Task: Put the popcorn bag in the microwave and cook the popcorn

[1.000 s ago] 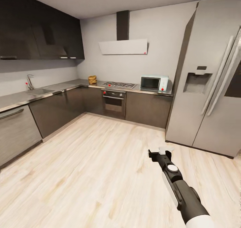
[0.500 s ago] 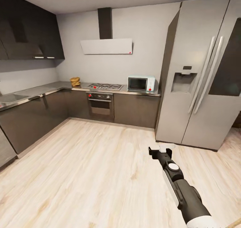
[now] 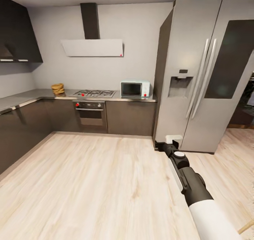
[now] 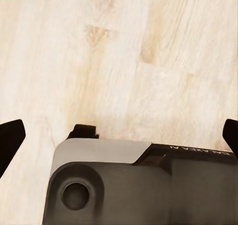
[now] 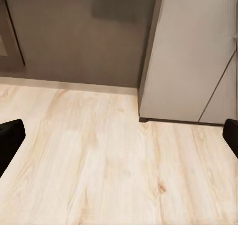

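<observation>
The popcorn bag (image 3: 58, 88), a small tan-brown sack, stands on the grey countertop (image 3: 21, 99) at the far wall, left of the steel hob. The pale mint-blue microwave (image 3: 135, 89) sits on the same countertop right of the hob, its dark door closed, beside the fridge. My right gripper (image 3: 165, 143) is held out low over the wood floor, far from both. In the right wrist view my right gripper (image 5: 119, 136) is open with nothing between its fingertips (image 5: 10, 141). My left gripper (image 4: 119, 138) is open too, over the floor. No popcorn can be made out.
A tall steel fridge (image 3: 197, 74) stands right of the counter. The hob (image 3: 94, 92) and oven (image 3: 90, 115) lie between bag and microwave, under a white hood (image 3: 92, 47). Dark cabinets (image 3: 21, 127) line the left side. Wood floor (image 3: 91, 183) stretches ahead.
The whole picture has slid left, so the camera has turned right; the sink has left the view and the fridge shows more fully. My right arm reaches a little further up and forward.
</observation>
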Robot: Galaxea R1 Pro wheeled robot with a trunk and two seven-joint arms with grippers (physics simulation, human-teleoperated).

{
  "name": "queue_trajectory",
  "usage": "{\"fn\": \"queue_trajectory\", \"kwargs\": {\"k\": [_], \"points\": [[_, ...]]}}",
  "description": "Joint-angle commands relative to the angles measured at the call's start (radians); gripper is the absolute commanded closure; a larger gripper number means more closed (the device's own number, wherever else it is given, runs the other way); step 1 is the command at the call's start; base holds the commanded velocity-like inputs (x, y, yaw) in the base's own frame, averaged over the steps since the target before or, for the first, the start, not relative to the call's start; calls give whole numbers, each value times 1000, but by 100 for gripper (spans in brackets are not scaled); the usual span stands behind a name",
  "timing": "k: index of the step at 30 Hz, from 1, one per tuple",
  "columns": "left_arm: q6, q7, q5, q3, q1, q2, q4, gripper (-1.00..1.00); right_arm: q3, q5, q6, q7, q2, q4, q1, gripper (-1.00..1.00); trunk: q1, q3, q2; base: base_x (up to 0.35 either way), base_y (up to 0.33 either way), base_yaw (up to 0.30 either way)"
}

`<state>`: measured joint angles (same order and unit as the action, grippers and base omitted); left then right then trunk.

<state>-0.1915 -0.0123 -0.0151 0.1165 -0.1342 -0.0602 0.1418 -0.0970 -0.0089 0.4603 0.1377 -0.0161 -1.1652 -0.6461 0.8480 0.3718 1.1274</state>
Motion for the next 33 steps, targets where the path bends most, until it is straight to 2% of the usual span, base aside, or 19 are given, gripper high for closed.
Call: {"fn": "queue_trajectory", "kwargs": {"k": [1,5,13,17,20,33], "points": [[-3,0,-2,4,-1,0,-1,-100,-2,0,6,6,0,-2,0,-100,1,1,1,328,191,-300],[-3,0,-2,5,0,0,-1,-100,-4,0,7,4,-1,-11,4,-100,1,1,1,328,191,-238],[-3,-1,-2,5,0,0,-1,-100,-5,1,8,3,-1,-19,8,-100,1,1,1,334,112,-17],[-3,-1,-2,5,0,0,-1,-100,-54,1,6,3,-1,-22,8,-100,1,1,1,342,7,0],[-3,0,-2,4,0,0,-1,-100,-68,1,6,3,0,-24,8,-100,1,1,1,342,1,23],[-3,-1,-2,3,1,0,-1,-100,-57,-8,0,5,3,-26,8,-100,1,1,1,344,0,31]]}}
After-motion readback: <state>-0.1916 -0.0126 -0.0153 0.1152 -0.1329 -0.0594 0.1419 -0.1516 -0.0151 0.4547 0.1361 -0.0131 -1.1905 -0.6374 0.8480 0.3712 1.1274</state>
